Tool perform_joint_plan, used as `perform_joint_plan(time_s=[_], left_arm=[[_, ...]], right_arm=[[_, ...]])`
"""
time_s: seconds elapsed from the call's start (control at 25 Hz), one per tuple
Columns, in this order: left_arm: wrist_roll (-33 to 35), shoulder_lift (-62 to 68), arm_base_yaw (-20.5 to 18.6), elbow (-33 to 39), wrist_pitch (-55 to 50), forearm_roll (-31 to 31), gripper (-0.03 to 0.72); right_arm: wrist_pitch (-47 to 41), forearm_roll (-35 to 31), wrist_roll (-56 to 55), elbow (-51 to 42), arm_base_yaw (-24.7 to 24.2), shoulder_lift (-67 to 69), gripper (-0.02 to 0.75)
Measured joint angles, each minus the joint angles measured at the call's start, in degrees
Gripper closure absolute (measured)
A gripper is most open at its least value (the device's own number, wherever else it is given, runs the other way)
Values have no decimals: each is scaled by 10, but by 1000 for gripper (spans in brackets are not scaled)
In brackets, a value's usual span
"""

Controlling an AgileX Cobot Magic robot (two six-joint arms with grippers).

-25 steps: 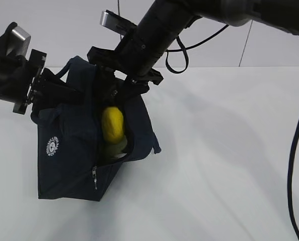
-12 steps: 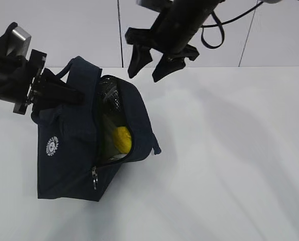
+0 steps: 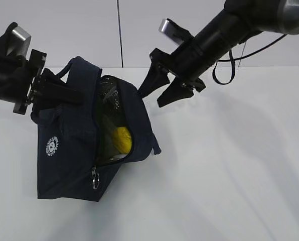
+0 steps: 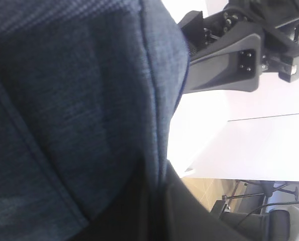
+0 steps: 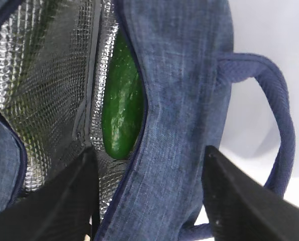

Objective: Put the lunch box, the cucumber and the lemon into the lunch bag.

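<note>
The navy lunch bag [image 3: 69,150] stands tilted on the table with its top unzipped. My left gripper [image 3: 75,95] is shut on the bag's upper edge; in the left wrist view the fabric [image 4: 89,100] fills the left of the frame and runs between the gripper [image 4: 159,201] fingers. The yellow lemon [image 3: 122,139] lies inside the opening. The green cucumber [image 5: 122,108] rests against the silver lining. My right gripper [image 3: 157,93] hangs open and empty just right of the opening; the bag's wall [image 5: 179,125] shows between its [image 5: 154,201] fingers. The lunch box is hidden.
A metal zip pull [image 3: 95,176] hangs at the bag's front. One loop handle [image 5: 275,115] sticks out at the bag's side. The white table [image 3: 230,165] stretches right of the bag. A black cable [image 3: 225,70] loops under the right arm.
The right gripper let the lemon go, lifted out of the bag and swung right. The lemon has dropped deeper into the bag. The left gripper has kept its hold.
</note>
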State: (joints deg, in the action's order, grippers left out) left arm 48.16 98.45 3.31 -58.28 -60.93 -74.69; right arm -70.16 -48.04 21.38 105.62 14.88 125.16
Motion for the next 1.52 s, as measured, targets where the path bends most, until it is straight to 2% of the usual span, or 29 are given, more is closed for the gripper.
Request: perform_joint_plan(time_s=[0.16,0.48,0.6,1.0,1.32,1.52], left_arm=[[0,0,0,0,0,0,697],[0,0,0,0,-4,0,697],[0,0,0,0,-9,0,697],[0,0,0,0,-27,-6,697],[0,0,0,0,-35,-10,697],[0,0,0,0,-35,-12,697]], right_arm=[[2,-61,91,-25,0,0,253],[5,-75,127,-28,0,11,262],[6,-75,136,-28,1,11,302],[6,-73,145,-28,2,17,511],[6,-18,109,-32,2,17,521],[8,-32,102,-73,2,17,500]])
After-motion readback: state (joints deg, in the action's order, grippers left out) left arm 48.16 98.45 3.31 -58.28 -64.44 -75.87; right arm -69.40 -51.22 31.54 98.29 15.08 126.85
